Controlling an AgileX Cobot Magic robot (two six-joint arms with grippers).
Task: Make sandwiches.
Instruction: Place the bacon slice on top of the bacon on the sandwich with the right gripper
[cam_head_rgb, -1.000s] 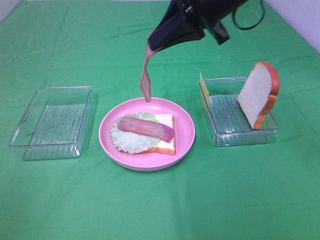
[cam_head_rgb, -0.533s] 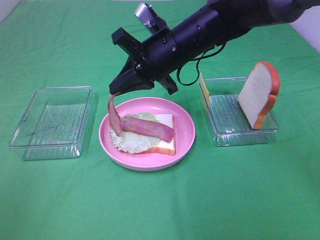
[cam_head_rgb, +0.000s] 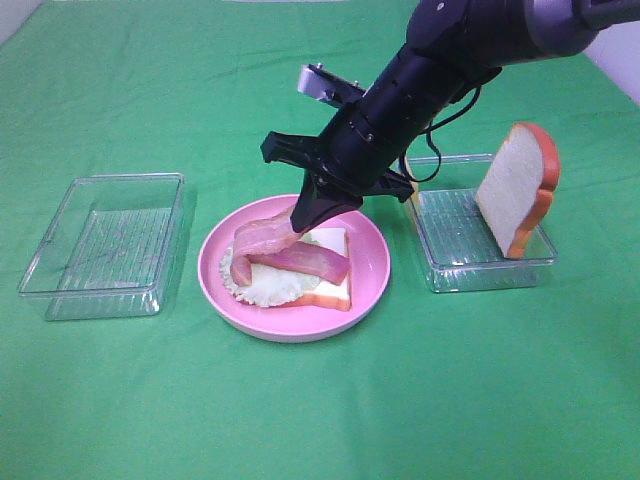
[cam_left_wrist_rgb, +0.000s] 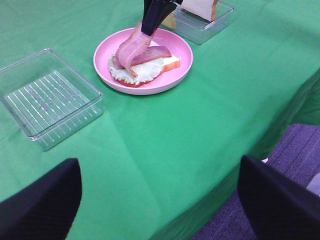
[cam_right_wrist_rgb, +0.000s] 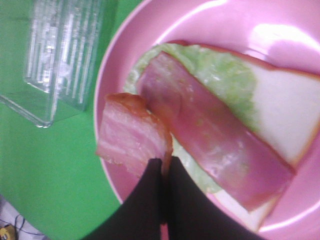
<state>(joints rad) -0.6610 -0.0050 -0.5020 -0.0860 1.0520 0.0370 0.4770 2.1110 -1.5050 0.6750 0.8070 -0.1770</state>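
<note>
Two bacon strips decide this move. The laid bacon strip (cam_head_rgb: 305, 260) rests flat on the lettuce (cam_head_rgb: 265, 285) and the lower bread slice (cam_head_rgb: 330, 290). Its long axis runs slantwise across the slice, from the far left corner toward the near right one in the high view. That half-built sandwich sits on the pink plate (cam_head_rgb: 370, 260), mid-surface (cam_head_rgb: 320, 420).

The held bacon strip (cam_head_rgb: 262, 238) hangs from my right pincer (cam_head_rgb: 305, 215), which is pressed together on its upper end, just above the far side of the bread. From there the strip arcs down and to the left, and its free end touches down near the left edge of the lettuce, close to the laid strip's left end. My wrist view shows the two strips at a clear angle to each other, the held one nearer the plate's rim.

I judge that the coming release depends on keeping the held strip close to its neighbour, so it settles on the lettuce and not off the edge.

My left pincer (cam_left_wrist_rgb: 160, 200) is spread wide, holds nothing, and is well away from the plate, so my right arm is much the nearer. The upright bread slice (cam_head_rgb: 510, 190) leans in the clear tray (cam_head_rgb: 450, 270) to my right, not yet used.
</note>
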